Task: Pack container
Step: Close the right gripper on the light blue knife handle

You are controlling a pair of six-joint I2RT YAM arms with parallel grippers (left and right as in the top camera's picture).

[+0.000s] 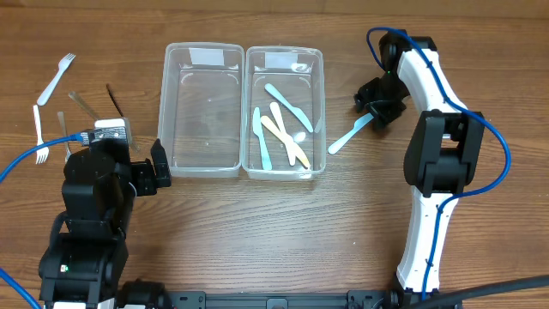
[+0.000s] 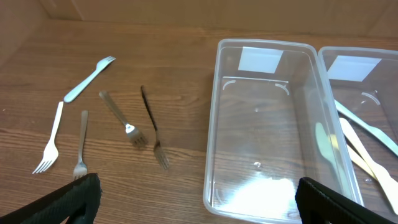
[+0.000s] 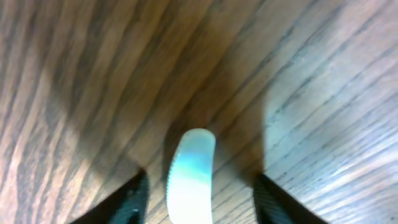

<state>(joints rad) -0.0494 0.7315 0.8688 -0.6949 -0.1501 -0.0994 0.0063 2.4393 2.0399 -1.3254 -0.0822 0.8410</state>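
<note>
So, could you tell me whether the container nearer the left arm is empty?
Empty: the left container shows only bare floor; utensils lie in the right container.

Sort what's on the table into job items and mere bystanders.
Job:
empty left container
right container holding knives
blue knife at the closing right gripper
five forks

Lying about:
probably only the blue cable

Table (image 1: 257, 232): brown wood grain, filling all views
Light: soft, with a pale sheen on the grain
</note>
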